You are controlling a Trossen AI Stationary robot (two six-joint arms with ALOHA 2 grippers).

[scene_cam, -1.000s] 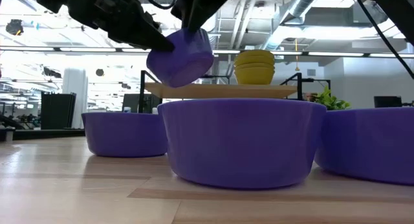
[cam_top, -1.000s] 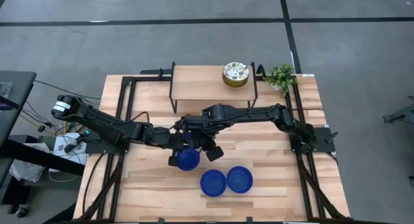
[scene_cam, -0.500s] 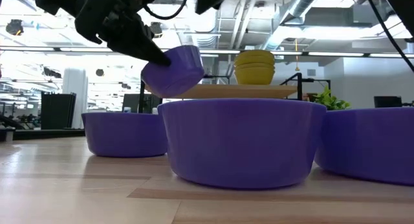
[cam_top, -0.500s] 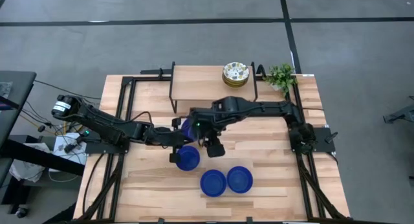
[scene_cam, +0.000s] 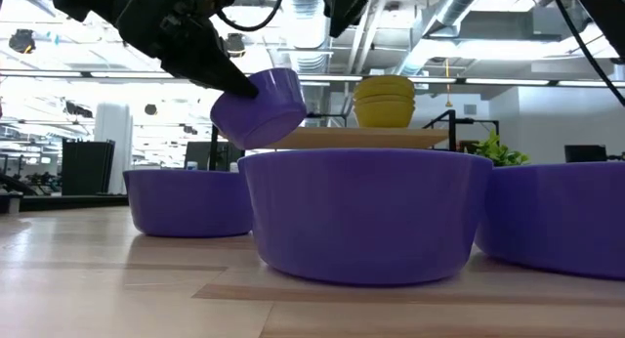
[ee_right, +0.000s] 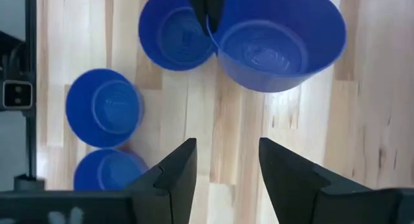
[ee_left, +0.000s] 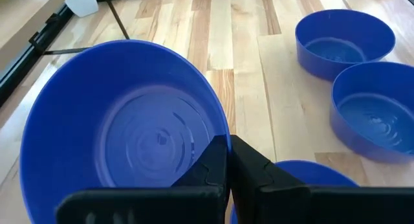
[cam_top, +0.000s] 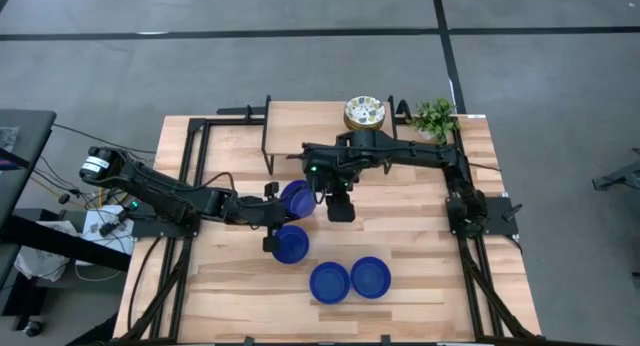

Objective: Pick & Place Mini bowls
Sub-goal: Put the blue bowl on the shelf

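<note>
Jaws of the left gripper (cam_top: 281, 208) pinch a lifted blue mini bowl (cam_top: 296, 198)'s rim, the right gripper (ee_right: 223, 166) hangs open beside it, three blue bowls (cam_top: 349, 278) sit on the worktop (cam_top: 420, 236), and the floral stack (cam_top: 364, 114) waits on the far shelf (cam_top: 310, 121).

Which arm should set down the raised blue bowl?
Left. Its end effector already pinches the raised bowl by the rim, above the three bowls on the table. The right end effector is open, empty, and off near the rack.

one blue bowl (cam_top: 297, 198) lifted, three (cam_top: 349, 279) on table, floral stack (cam_top: 364, 113)
</note>
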